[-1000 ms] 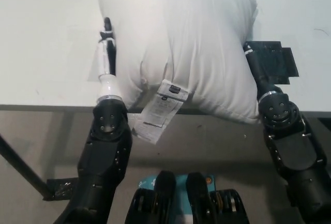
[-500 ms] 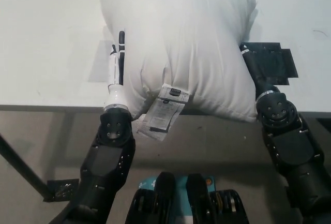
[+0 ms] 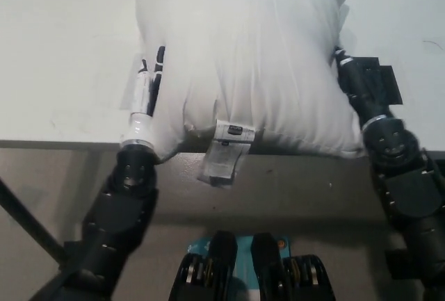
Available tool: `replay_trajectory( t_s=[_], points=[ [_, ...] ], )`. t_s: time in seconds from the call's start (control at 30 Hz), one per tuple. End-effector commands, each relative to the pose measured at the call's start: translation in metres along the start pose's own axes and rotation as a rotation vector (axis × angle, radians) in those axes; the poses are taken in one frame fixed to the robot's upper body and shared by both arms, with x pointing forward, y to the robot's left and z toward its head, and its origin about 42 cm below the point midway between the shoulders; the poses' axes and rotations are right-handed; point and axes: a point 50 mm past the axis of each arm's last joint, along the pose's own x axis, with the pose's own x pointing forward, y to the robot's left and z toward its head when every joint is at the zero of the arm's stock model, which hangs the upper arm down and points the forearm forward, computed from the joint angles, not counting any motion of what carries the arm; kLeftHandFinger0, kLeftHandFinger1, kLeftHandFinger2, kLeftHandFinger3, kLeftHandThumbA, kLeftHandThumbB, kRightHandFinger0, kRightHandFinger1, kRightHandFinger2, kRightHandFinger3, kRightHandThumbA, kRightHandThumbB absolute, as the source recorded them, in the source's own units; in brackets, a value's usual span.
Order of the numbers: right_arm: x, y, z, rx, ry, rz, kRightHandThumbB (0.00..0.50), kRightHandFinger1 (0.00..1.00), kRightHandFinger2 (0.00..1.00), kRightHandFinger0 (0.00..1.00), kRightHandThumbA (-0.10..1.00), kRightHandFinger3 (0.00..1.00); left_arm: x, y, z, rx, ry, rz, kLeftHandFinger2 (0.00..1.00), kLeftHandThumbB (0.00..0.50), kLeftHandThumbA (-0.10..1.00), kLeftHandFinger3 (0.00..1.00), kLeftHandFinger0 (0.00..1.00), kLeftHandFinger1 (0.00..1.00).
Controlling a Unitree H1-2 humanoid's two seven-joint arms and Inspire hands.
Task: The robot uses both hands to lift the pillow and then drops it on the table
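A big white pillow (image 3: 250,58) fills the middle of the head view, its near edge hanging over the front edge of the white table (image 3: 62,71). A label (image 3: 226,151) dangles from its near seam. My white left hand (image 3: 147,82) presses flat against the pillow's left side, partly sunk into the fabric. On the opposite side my black right hand (image 3: 350,75) pushes against the pillow, most of it hidden behind the bulge. The pillow is squeezed between the two hands and looks blurred.
A black patch (image 3: 382,82) lies on the table just right of my right hand. The table's front edge runs across at about mid-height, with grey floor below it. A dark table leg (image 3: 28,228) slants at the lower left.
The left hand moved down at the pillow's side. The pillow now looks blurred but about the same size, and both forearms have swung outward.
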Motion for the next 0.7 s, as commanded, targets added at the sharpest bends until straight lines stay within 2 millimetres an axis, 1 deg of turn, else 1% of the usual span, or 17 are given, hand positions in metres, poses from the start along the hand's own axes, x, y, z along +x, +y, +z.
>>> replay_trajectory(
  t_s=[0.0,0.03,0.07,0.1,0.13,0.2,0.23,0.3,0.33,0.4,0.43,0.47,0.57,0.6,0.63,0.67],
  points=[
    [0.015,-0.02,0.04,0.028,-0.141,-0.014,0.252,1.0,1.0,1.0,1.0,1.0,0.027,0.002,0.048,0.084,-0.197,-0.026,1.0,0.01,1.0,1.0,1.0,1.0],
    [0.015,-0.02,0.04,0.028,-0.141,-0.014,0.253,1.0,1.0,1.0,1.0,1.0,0.028,0.002,0.048,0.085,-0.197,-0.026,1.0,0.009,1.0,1.0,1.0,1.0],
    [0.015,-0.032,0.036,0.018,-0.12,-0.03,0.219,1.0,1.0,1.0,1.0,1.0,0.03,0.016,0.045,0.126,-0.189,-0.025,1.0,0.049,1.0,1.0,1.0,1.0],
    [0.015,-0.041,0.032,0.016,-0.105,-0.044,0.208,1.0,1.0,1.0,1.0,1.0,0.033,0.028,0.042,0.16,-0.182,-0.024,1.0,0.064,1.0,1.0,1.0,1.0],
    [0.015,-0.045,0.03,0.016,-0.101,-0.05,0.208,1.0,1.0,1.0,1.0,1.0,0.033,0.033,0.039,0.174,-0.175,-0.018,1.0,0.076,1.0,1.0,1.0,1.0],
    [0.015,-0.046,0.03,0.017,-0.101,-0.051,0.209,1.0,1.0,1.0,1.0,1.0,0.033,0.034,0.039,0.178,-0.172,-0.016,1.0,0.076,1.0,1.0,1.0,1.0],
    [0.015,-0.052,0.025,0.039,-0.083,-0.055,0.243,1.0,1.0,1.0,1.0,1.0,0.032,0.043,0.034,0.188,-0.168,-0.006,1.0,0.062,1.0,1.0,1.0,1.0],
    [0.015,-0.052,0.025,0.04,-0.084,-0.055,0.245,1.0,1.0,1.0,1.0,1.0,0.032,0.043,0.034,0.189,-0.168,-0.006,1.0,0.062,1.0,1.0,1.0,1.0],
    [0.013,-0.057,0.021,0.027,-0.09,-0.064,0.215,1.0,1.0,1.0,1.0,1.0,0.032,0.051,0.03,0.215,-0.164,0.009,1.0,0.058,1.0,1.0,1.0,1.0],
    [0.013,-0.057,0.02,0.025,-0.088,-0.065,0.211,1.0,1.0,1.0,1.0,1.0,0.032,0.052,0.029,0.22,-0.162,0.01,1.0,0.056,1.0,1.0,1.0,1.0],
    [0.012,-0.058,0.019,0.002,-0.085,-0.073,0.23,1.0,1.0,1.0,1.0,1.0,0.031,0.055,0.029,0.22,-0.162,0.015,1.0,0.048,1.0,1.0,1.0,1.0],
    [0.01,-0.061,0.018,-0.006,-0.09,-0.078,0.229,1.0,1.0,1.0,1.0,1.0,0.031,0.059,0.029,0.22,-0.168,0.018,1.0,0.032,1.0,1.0,1.0,1.0],
    [0.008,-0.065,0.018,-0.01,-0.098,-0.086,0.209,1.0,1.0,1.0,1.0,1.0,0.032,0.065,0.031,0.223,-0.192,0.034,1.0,0.017,1.0,1.0,1.0,1.0],
    [0.007,-0.068,0.018,-0.016,-0.103,-0.088,0.211,1.0,1.0,1.0,1.0,1.0,0.032,0.068,0.03,0.22,-0.192,0.04,1.0,0.022,1.0,1.0,1.0,1.0],
    [0.005,-0.073,0.014,-0.012,-0.106,-0.094,0.212,1.0,1.0,1.0,1.0,1.0,0.032,0.072,0.028,0.206,-0.183,0.047,1.0,0.041,1.0,1.0,1.0,1.0],
    [0.002,-0.076,0.014,-0.006,-0.108,-0.098,0.205,1.0,1.0,1.0,1.0,1.0,0.031,0.075,0.027,0.202,-0.181,0.045,1.0,0.042,1.0,1.0,1.0,1.0]
  ],
)
